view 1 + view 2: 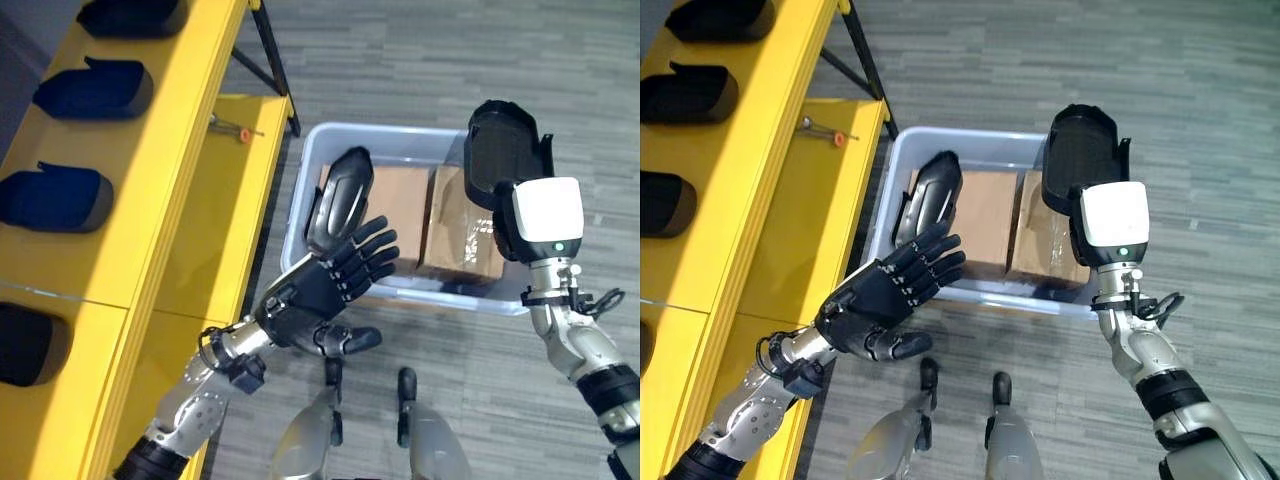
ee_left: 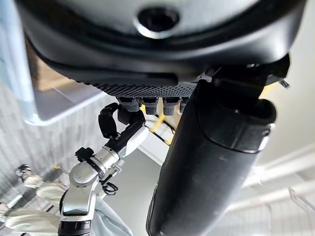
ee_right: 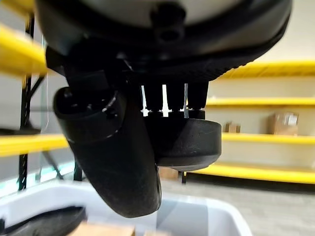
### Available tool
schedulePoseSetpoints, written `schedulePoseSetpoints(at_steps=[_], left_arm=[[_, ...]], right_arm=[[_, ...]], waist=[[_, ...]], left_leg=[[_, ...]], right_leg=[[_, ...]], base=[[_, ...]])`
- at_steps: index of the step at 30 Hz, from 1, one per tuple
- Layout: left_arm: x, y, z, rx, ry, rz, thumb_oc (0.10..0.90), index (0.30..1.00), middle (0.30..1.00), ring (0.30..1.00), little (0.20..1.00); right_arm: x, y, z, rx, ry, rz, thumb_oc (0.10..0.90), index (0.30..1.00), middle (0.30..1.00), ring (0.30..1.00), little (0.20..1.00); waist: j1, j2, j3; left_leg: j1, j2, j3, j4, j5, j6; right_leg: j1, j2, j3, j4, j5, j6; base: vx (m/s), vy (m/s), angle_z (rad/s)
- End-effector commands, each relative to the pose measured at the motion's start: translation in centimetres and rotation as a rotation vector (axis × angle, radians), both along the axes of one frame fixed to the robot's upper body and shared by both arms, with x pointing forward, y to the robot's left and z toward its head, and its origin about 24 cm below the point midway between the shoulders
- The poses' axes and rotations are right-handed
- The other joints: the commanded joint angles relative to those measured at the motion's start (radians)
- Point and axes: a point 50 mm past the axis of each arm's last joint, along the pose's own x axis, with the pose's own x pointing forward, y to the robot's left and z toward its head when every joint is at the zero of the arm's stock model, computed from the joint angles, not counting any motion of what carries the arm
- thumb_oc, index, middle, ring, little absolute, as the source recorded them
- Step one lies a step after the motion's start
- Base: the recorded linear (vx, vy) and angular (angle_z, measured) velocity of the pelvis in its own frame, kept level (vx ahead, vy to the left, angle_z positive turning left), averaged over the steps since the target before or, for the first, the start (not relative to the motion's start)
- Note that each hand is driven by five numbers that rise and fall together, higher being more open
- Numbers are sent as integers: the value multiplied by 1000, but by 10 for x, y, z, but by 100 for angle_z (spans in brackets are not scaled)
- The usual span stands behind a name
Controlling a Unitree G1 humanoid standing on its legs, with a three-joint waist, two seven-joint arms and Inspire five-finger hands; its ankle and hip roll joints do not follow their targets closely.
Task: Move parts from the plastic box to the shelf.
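Left eye view: one hand holds a part above the plastic box (image 1: 300, 215); left hand (image 1: 325, 280) is empty, with straight fingers; right hand (image 1: 520, 215) grips the part; shelf (image 1: 190, 120) placement remains.

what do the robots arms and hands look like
Both arms are silver-grey metal with black joint bands and thin black cables at the wrists. The left hand is dark, with segmented fingers and a dark thumb. The right hand is dark behind a white wrist block with a green light.
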Motion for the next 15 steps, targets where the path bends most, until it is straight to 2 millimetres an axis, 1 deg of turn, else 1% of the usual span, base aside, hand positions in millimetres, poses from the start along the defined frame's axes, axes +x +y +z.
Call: schedulePoseSetpoints(at_steps=[1, 2, 3, 5, 8, 10, 12, 14, 15], left_arm=[[-13, -15, 8, -111, -41, -56, 900, 1000, 1000, 1000, 1000], [-13, -15, 6, -115, -27, -52, 900, 1000, 1000, 1000, 1000], [-14, -14, 4, -111, -17, -39, 900, 1000, 1000, 1000, 1000], [-14, -14, 4, -110, -13, -31, 900, 1000, 1000, 1000, 1000], [-14, -13, 0, -102, 9, 9, 900, 1000, 1000, 1000, 1000], [-13, -12, -1, -97, 16, 29, 900, 1000, 1000, 1000, 1000], [-13, -7, -5, -69, 18, 81, 900, 1000, 1000, 1000, 1000], [-14, -6, -6, -59, 15, 96, 900, 1000, 1000, 1000, 1000], [-13, -2, -7, -46, 12, 130, 900, 1000, 1000, 1000, 1000]], right_arm=[[-5, 1, 28, -49, -169, 53, 400, 300, 300, 300, 300], [-8, 3, 26, -19, -142, 74, 400, 300, 300, 300, 300], [-14, 11, 21, -1, -118, 128, 400, 300, 300, 300, 300], [-17, 14, 19, 15, -114, 153, 400, 300, 300, 300, 300], [-31, 22, 17, 103, -110, 230, 400, 300, 300, 300, 300], [-36, 24, 15, 126, -102, 244, 400, 300, 300, 300, 300], [-41, 29, 9, 158, -30, 271, 400, 300, 300, 300, 300], [-42, 30, 9, 167, -12, 283, 400, 300, 300, 300, 300], [-45, 33, 8, 187, 23, 309, 400, 300, 300, 300, 300]], waist=[[2, -34, -199], [-6, -40, -217], [-13, -44, -236], [-17, -45, -242], [-34, -53, -264], [-39, -54, -268], [-47, -54, -273], [-48, -54, -272], [-51, -53, -270]], left_leg=[[22, 4, 21, 8, -102, -9], [33, 8, 25, 5, -105, -10], [52, 14, 30, -2, -108, -12], [60, 16, 33, -6, -108, -13], [79, 26, 40, -15, -112, -16], [85, 29, 42, -16, -114, -18], [90, 33, 42, -15, -117, -19], [91, 34, 41, -15, -117, -19], [89, 36, 39, -13, -115, -20]], right_leg=[[15, -6, 1, 11, -30, 18], [28, -4, 5, 4, -31, 17], [47, -2, 9, -6, -34, 16], [53, -2, 11, -10, -33, 16], [71, -1, 18, -22, -33, 19], [76, 1, 19, -22, -37, 17], [81, 5, 18, -16, -47, 13], [83, 7, 18, -13, -51, 11], [80, 9, 16, -4, -58, 6]], base=[[144, -1, -4], [166, 2, -5], [122, 1, -8], [50, -10, -19], [31, -59, -5], [7, -55, -3], [5, -81, -5], [-14, -59, -12], [-70, -100, -23]])
